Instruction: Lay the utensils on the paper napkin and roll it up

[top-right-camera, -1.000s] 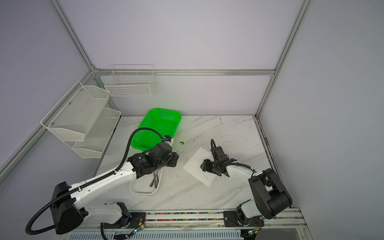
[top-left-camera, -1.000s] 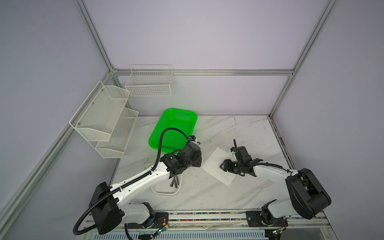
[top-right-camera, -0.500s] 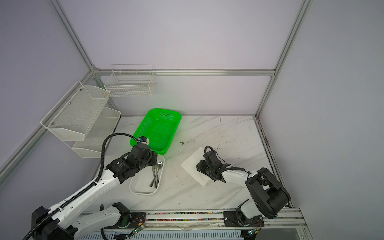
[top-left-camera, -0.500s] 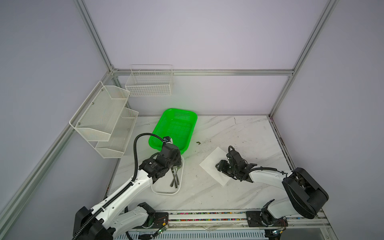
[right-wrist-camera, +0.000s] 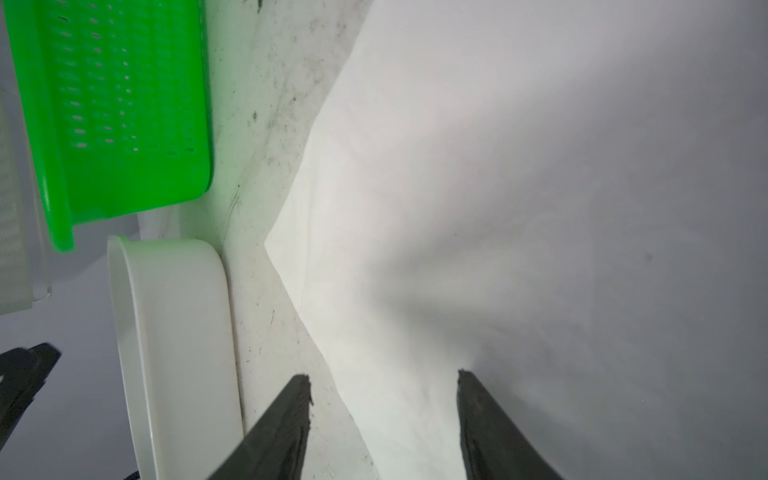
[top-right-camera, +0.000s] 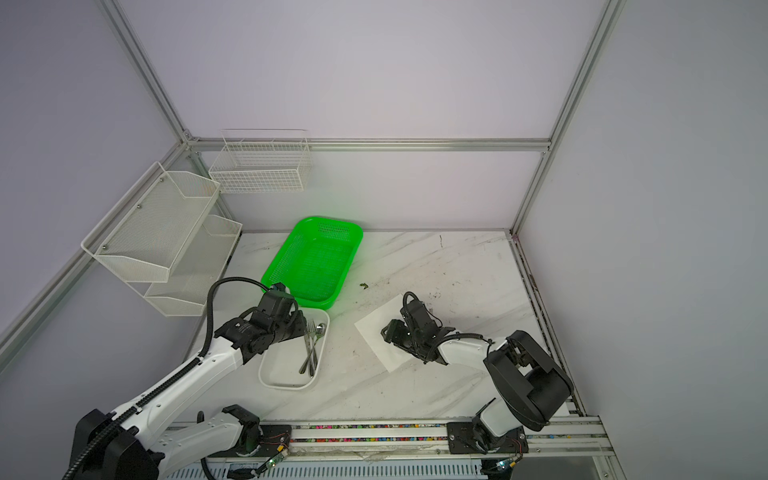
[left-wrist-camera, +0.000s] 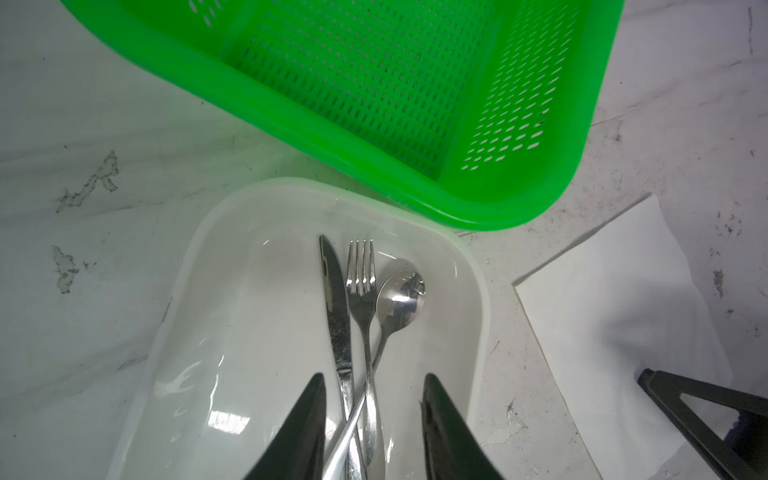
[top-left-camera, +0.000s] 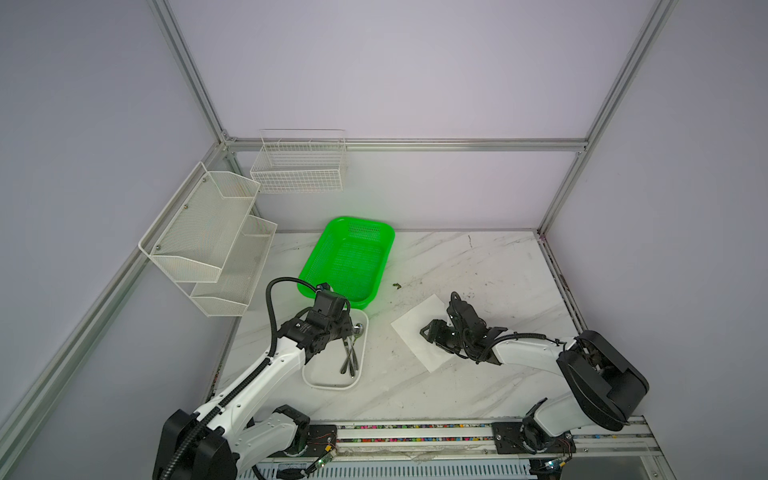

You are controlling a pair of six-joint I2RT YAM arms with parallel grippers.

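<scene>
Judging from how things lie, the task is barely begun: all 3 utensils, the knife, fork and spoon, lie in the white tray near the worktop's left edge, heads toward the green basket that sits against the tray's far end, handles crossing one another at the near end. None of them is on the paper napkin, which lies flat and unrolled on the marble toward the front right of the worktop, apart from the tray with bare marble between them. The left gripper is low over the tray with its jaws spread on either side of the crossed handles, not yet pinching them as far as the wrist view shows; this looks like the reach for the 1st pick-up. The right gripper is low over the napkin, in from the edge nearest the tray, jaws spread and holding nothing, its fingers over the paper, which puckers slightly there. Left to do: lift the cutlery, lay it on the napkin, then roll the sheet around it.
</scene>
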